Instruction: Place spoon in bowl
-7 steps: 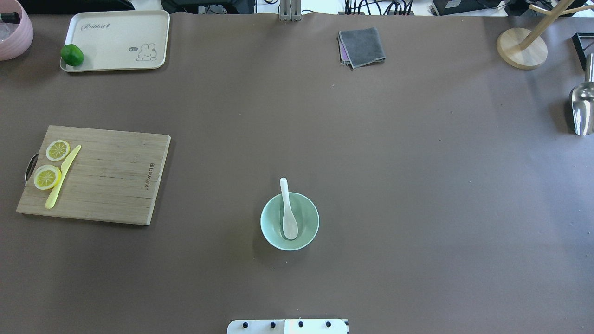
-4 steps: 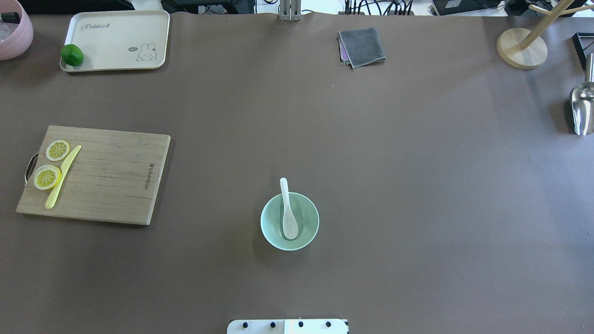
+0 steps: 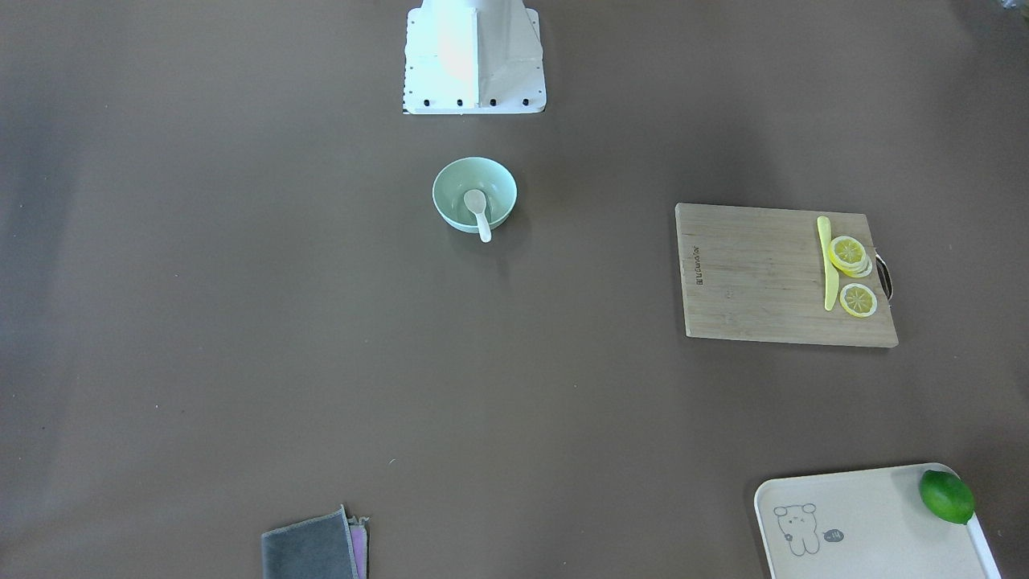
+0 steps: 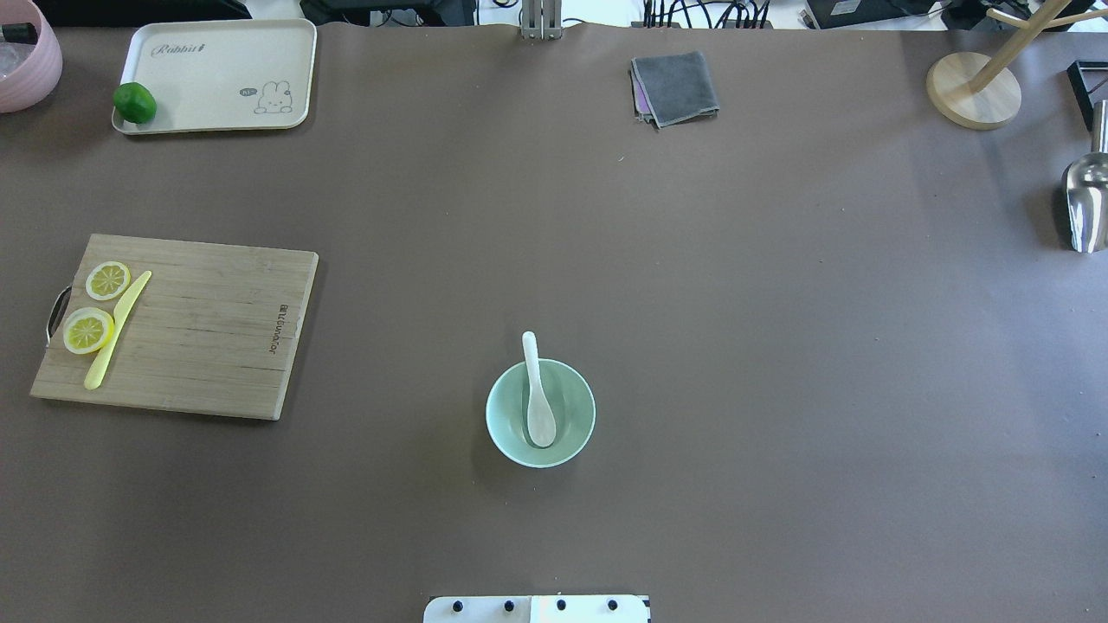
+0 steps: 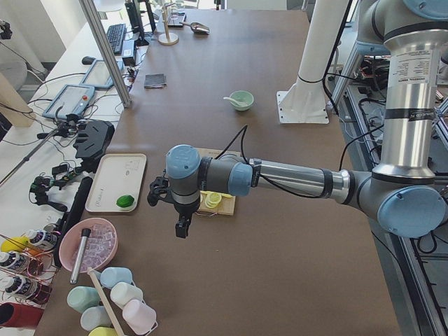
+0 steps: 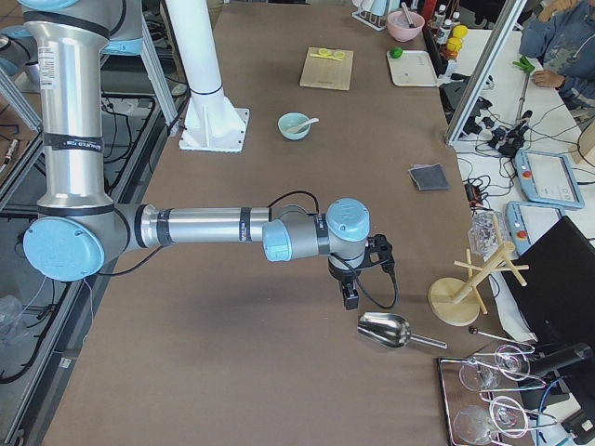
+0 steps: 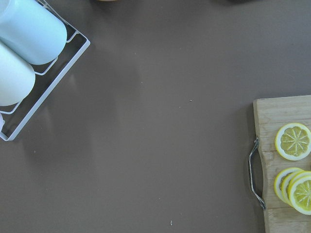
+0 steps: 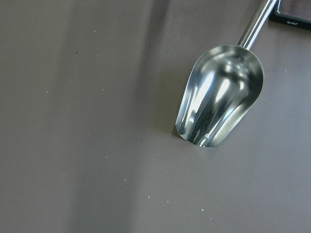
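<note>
Nothing has moved in the last second; the spoon in the bowl hasn't shifted either.

The tray reads "Rabbit"; the cutting board's engraved brand is illegible.

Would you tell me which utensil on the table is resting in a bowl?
The white spoon: its head sits in the mint-green bowl, handle over the rim. The yellow knife lies on the cutting board, the metal scoop on the table.
</note>
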`<state>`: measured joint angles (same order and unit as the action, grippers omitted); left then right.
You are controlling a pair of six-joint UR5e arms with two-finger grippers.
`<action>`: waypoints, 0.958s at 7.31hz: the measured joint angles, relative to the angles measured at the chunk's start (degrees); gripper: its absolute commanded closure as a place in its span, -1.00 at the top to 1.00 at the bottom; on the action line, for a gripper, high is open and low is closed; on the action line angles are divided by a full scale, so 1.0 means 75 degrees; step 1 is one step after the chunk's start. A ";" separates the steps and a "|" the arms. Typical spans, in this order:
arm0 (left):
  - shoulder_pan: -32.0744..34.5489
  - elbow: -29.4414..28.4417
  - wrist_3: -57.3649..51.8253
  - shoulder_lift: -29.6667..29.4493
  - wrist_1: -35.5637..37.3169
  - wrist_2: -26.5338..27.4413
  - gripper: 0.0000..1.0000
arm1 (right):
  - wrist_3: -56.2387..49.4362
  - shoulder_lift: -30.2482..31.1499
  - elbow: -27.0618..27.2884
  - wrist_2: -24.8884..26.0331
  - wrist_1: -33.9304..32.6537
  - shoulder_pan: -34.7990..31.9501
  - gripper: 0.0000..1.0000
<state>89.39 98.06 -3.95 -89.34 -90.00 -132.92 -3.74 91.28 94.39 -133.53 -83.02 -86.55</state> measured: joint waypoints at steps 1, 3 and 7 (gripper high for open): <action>-0.0001 -0.0004 0.0000 0.0000 0.0000 0.0002 0.96 | -0.0392 -0.0053 0.0005 0.0054 -0.0285 -0.0046 1.00; -0.0001 -0.0012 0.0000 0.0001 0.0000 0.0011 0.96 | -0.0825 -0.0131 0.0047 0.0101 -0.0673 -0.0133 1.00; -0.0001 0.0006 -0.0001 0.0013 0.0010 0.0013 0.96 | -0.0894 -0.0110 0.0078 0.0108 -0.0713 -0.0171 1.00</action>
<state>89.39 98.10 -3.96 -89.24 -89.92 -132.82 -10.44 90.45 94.98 -132.72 -88.37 -87.83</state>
